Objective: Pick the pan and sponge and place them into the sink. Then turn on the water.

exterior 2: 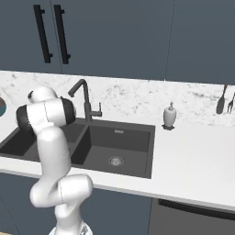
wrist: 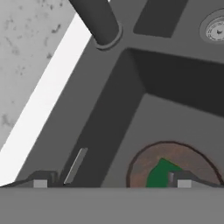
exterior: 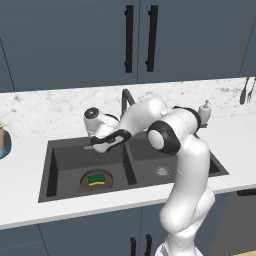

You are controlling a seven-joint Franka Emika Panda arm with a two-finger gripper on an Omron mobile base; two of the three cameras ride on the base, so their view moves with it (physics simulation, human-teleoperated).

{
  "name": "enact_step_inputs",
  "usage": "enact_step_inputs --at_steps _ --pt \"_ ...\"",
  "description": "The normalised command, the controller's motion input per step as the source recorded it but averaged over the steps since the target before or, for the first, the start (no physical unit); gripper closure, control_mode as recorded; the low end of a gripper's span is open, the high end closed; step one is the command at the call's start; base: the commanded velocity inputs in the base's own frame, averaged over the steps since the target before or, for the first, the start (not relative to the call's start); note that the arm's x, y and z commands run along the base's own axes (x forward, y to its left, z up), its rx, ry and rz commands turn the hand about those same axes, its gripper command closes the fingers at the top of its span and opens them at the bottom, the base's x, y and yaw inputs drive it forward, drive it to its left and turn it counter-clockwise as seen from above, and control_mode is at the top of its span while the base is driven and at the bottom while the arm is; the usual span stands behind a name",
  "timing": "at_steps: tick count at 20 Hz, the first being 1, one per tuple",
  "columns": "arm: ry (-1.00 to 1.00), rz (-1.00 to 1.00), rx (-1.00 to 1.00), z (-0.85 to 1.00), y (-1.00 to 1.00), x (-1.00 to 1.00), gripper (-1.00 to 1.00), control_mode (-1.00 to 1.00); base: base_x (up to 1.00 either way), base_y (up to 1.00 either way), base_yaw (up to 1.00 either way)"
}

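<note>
The dark-grey double-basin sink (exterior: 145, 167) (exterior 2: 124, 144) (wrist: 109, 113) is set in the white counter. In its left basin lies the round brown pan (exterior: 96, 181) (wrist: 183, 159), and the green and yellow sponge (exterior: 97, 178) (wrist: 158, 174) rests in the pan. My gripper (exterior: 93, 146) (wrist: 112, 183) hangs open over the back of the left basin, above the pan and to the left of the dark gooseneck faucet (exterior: 126, 99) (exterior 2: 82, 98) (wrist: 101, 24). Nothing sits between its fingers. No water runs from the faucet.
A white soap dispenser (exterior: 205, 111) (exterior 2: 170, 115) stands on the counter right of the sink. Dark utensils (exterior: 245, 90) (exterior 2: 222, 98) hang on the marble backsplash at far right. A teal bowl (exterior: 3, 144) sits at the left edge. Dark cabinets hang above.
</note>
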Motion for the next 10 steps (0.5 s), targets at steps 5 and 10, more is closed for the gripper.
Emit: enact_step_inputs --at_steps 5,10 --pt "-0.07 -0.05 -0.17 0.18 0.74 -0.91 -1.0 -1.0 0.0 0.0 0.0" --pt "-0.25 0.0 -0.09 0.0 0.25 -1.0 -1.0 -1.0 0.0 0.0 0.0"
